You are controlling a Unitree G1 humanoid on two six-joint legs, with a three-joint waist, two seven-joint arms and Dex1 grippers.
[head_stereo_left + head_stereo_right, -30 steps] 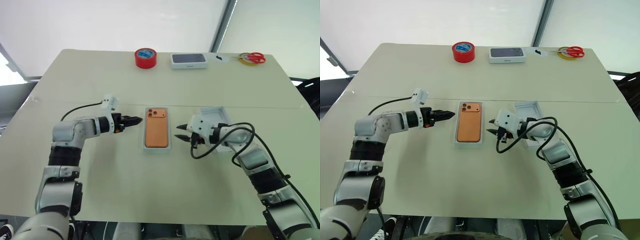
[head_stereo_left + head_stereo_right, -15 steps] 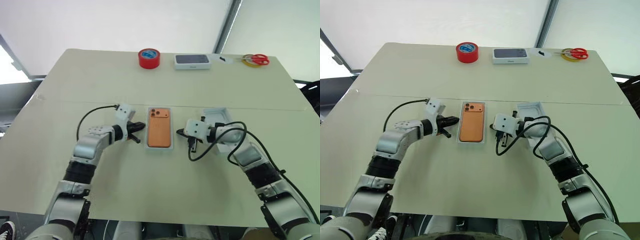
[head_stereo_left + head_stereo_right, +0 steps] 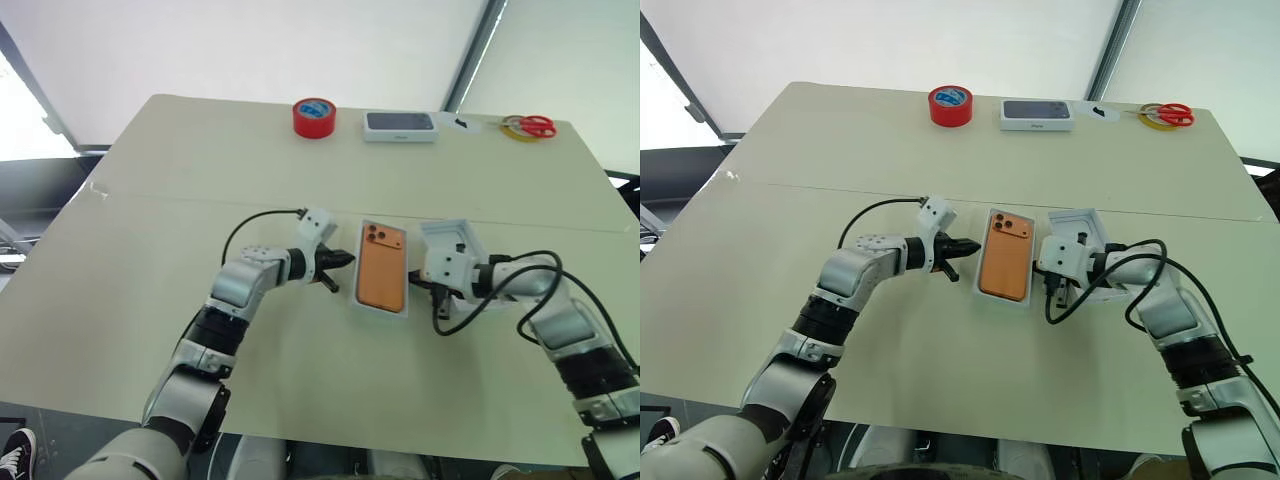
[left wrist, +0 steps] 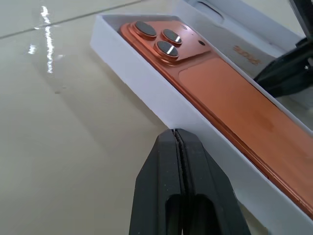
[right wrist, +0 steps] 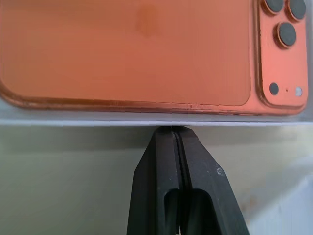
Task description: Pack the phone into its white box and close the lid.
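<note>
I see both tools, left and right, pinched empty, flanking the shallow white carton base cradling the orange-backed smartphone.

Along the table's far edge — red tape roll, dark-topped closed box, red-handled scissors.

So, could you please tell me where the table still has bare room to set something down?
The table's broad left half is free, as are the near strip in front of the white box and the band between it and the far row: red tape, closed box, scissors. It is crowded mid-table: phone, lid, both end effectors.
</note>
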